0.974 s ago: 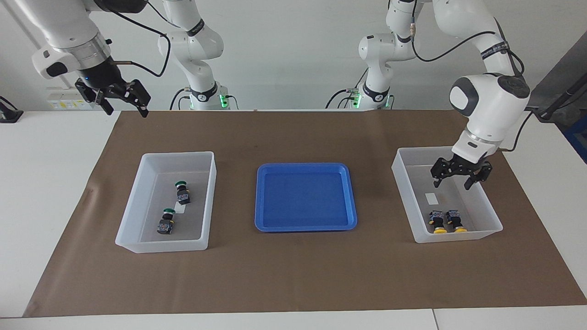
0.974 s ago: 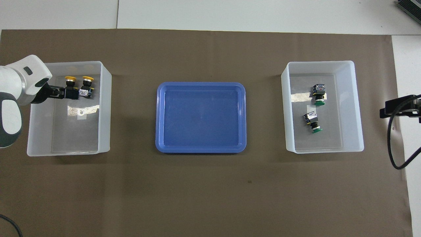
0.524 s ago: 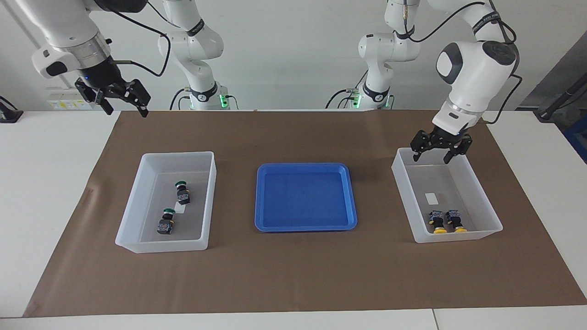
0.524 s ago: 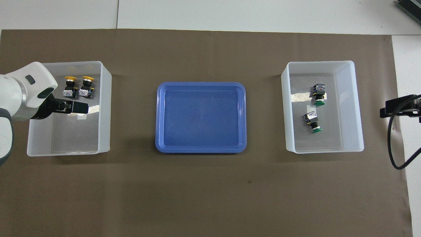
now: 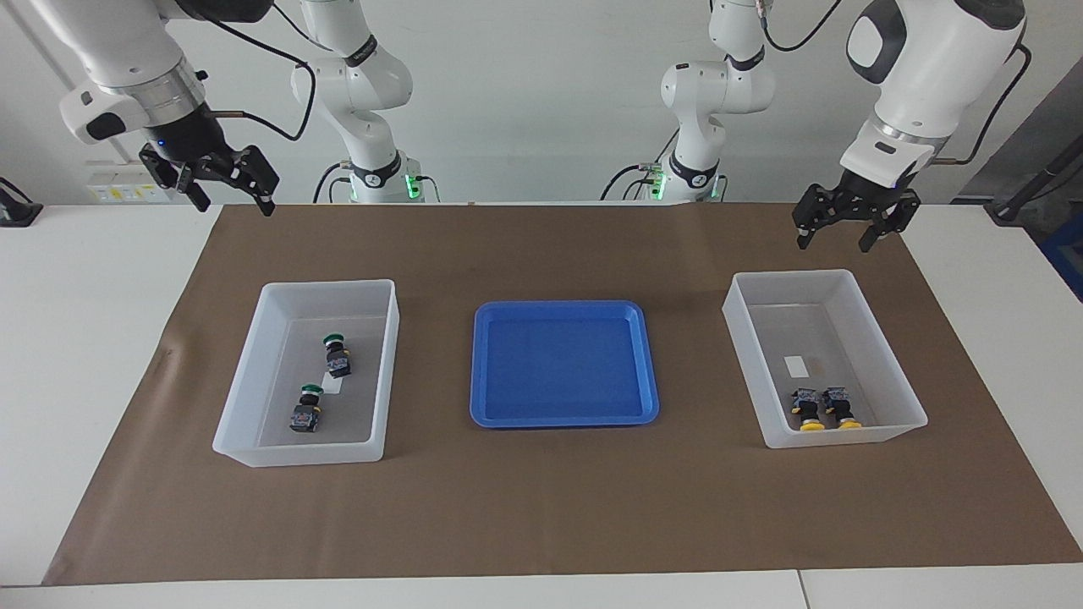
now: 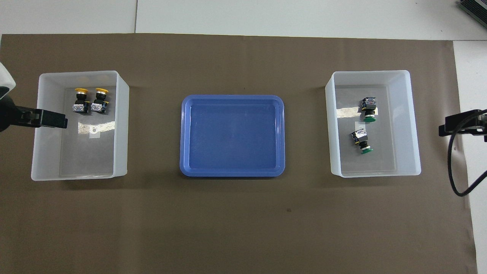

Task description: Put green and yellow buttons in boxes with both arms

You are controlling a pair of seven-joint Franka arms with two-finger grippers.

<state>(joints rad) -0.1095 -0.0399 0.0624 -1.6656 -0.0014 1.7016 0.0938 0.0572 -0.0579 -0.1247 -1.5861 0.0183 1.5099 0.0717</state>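
Observation:
Two yellow buttons lie side by side in the box at the left arm's end. Two green buttons lie apart in the box at the right arm's end. My left gripper is open and empty, raised high over the box with the yellow buttons. My right gripper is open and empty, waiting high over the mat at its own end.
An empty shallow blue tray sits between the boxes on a brown mat. Two smaller white arms with green-lit bases stand at the robots' edge of the table.
My left gripper has risen out of the box with the yellow buttons and drawn back toward the robots, empty. The right arm has not moved. The buttons stay put.

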